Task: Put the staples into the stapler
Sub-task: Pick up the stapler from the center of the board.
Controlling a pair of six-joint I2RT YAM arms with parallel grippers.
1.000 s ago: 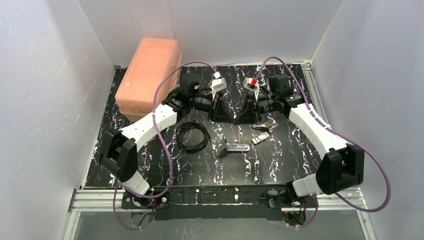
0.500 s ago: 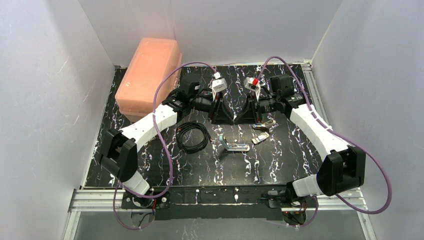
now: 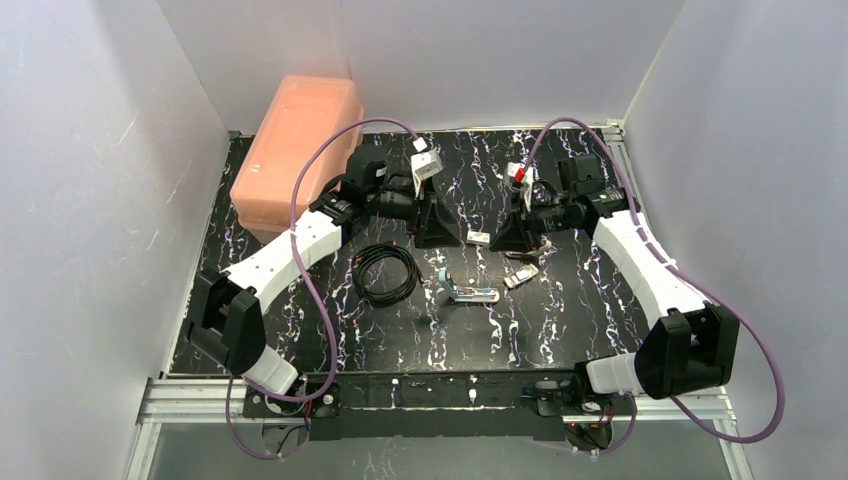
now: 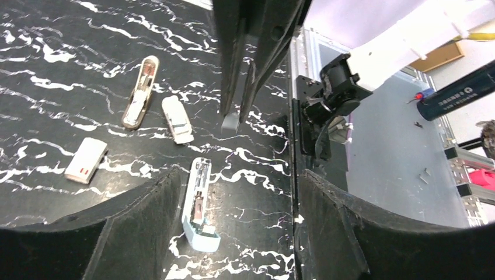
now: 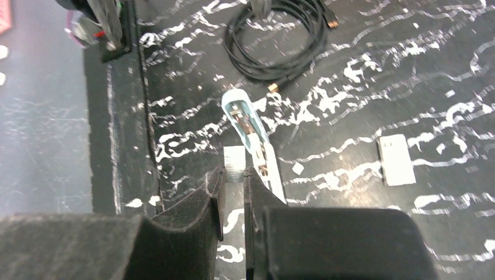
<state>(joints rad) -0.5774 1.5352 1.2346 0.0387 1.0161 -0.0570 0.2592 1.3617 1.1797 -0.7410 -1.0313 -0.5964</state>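
The light-blue stapler (image 3: 466, 291) lies hinged open on the black table, its metal channel (image 4: 197, 197) facing up. My right gripper (image 5: 234, 178) is shut on the staples (image 5: 234, 164), a short silvery strip that sticks out past the fingertips just beside the stapler (image 5: 247, 125). In the top view the right gripper (image 3: 509, 240) hangs behind and to the right of the stapler, and the strip itself is too small to make out. My left gripper (image 4: 234, 195) is open with nothing between its fingers; the stapler lies by its left finger. From above, the left gripper (image 3: 437, 231) is behind the stapler, to its left.
A small white block (image 3: 478, 238) lies on the table between the two grippers. Two small oblong pieces (image 3: 521, 278) (image 3: 531, 254) sit right of the stapler. A coiled black cable (image 3: 385, 272) lies left of it. A pink box (image 3: 297, 140) stands at the back left.
The two grippers, close together before, have drawn apart. The left gripper has opened and moved left. The small white block now lies on the table between them.
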